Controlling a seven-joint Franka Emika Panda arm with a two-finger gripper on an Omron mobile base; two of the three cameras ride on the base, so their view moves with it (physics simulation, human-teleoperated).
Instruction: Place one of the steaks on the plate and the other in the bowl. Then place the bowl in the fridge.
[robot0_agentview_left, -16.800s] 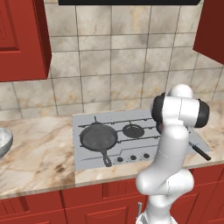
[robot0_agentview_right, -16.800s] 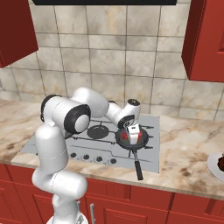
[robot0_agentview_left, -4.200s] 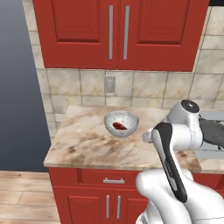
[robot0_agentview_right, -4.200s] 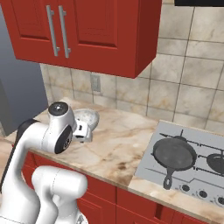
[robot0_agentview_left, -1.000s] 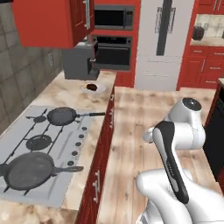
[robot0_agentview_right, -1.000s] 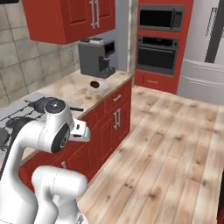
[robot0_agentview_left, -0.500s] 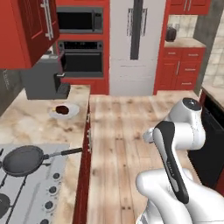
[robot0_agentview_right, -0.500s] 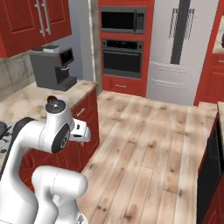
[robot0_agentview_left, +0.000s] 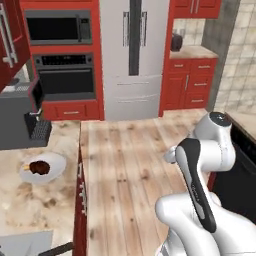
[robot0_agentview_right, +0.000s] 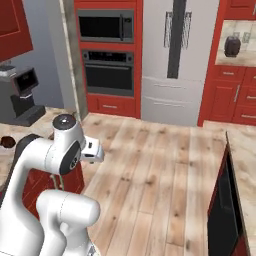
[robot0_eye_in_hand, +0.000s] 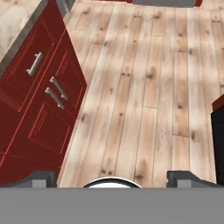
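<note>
One steak (robot0_agentview_left: 38, 166) lies on the plate (robot0_agentview_left: 56, 161) at the left of the left base view, the fridge (robot0_agentview_left: 131, 57) stands shut at top centre, and the gripper (robot0_eye_in_hand: 111, 176) hangs released and empty, so approach squarely before reaching for a handle

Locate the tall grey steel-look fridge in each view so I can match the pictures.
Left base view: tall grey steel-look fridge at top centre, doors shut.
Right base view: top, right of centre.
Hand view: I cannot make it out.
Shared landmark: black-windowed wall oven directly left of it in both base views.
</note>
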